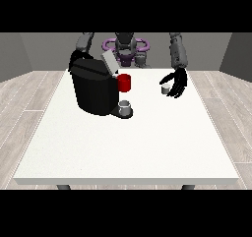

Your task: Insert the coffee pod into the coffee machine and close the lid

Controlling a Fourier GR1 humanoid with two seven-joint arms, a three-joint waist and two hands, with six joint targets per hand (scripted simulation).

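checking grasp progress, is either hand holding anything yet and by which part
The hand at the view's right curls around the small coffee pod, but contact cannot be told. The other hand is hidden.

a large white table stands on pale grey wood-plank floor, with plain grey walls behind.

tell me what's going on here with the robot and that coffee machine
The robot hand at the view's right is at a small pale coffee pod on the white table, fingers curved around it. The black coffee machine stands with its lid up, a grey cup on its tray and a red pod holder above it.
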